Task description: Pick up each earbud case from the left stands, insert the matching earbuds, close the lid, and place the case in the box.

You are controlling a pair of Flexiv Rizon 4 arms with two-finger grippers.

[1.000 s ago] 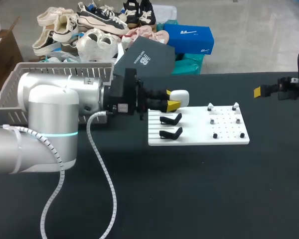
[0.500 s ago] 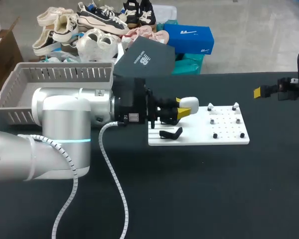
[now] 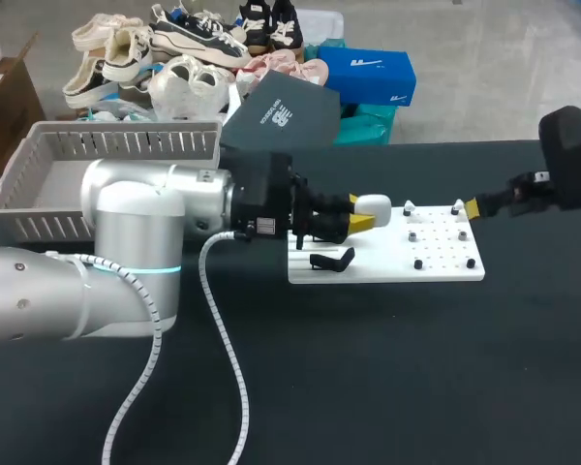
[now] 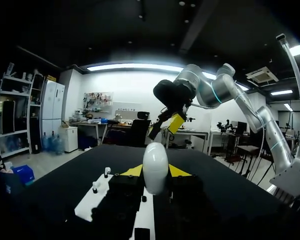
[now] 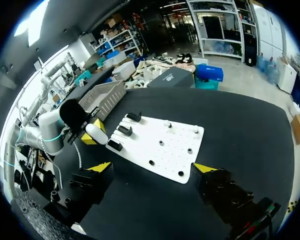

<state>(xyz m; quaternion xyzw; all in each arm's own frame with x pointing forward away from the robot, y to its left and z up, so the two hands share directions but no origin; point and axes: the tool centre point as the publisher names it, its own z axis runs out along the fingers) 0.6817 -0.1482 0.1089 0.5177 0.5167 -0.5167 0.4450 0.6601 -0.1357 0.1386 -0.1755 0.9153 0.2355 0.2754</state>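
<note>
A black table (image 3: 387, 387) (matte on top) fills the foreground; flat.

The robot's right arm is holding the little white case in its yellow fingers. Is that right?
Not quite: it is the left arm. In the head view the left gripper holds the white earbud case in its yellow fingers, near a black stand on the white board. The right gripper is open and holds nothing, as the right wrist view shows.

Earbud case (image 3: 375, 205) in my left gripper (image 3: 359, 215), over the stand board's (image 3: 436, 267) ten o'clock corner; basket (image 3: 126, 127) at nine, right gripper (image 3: 477, 205) at two.
</note>
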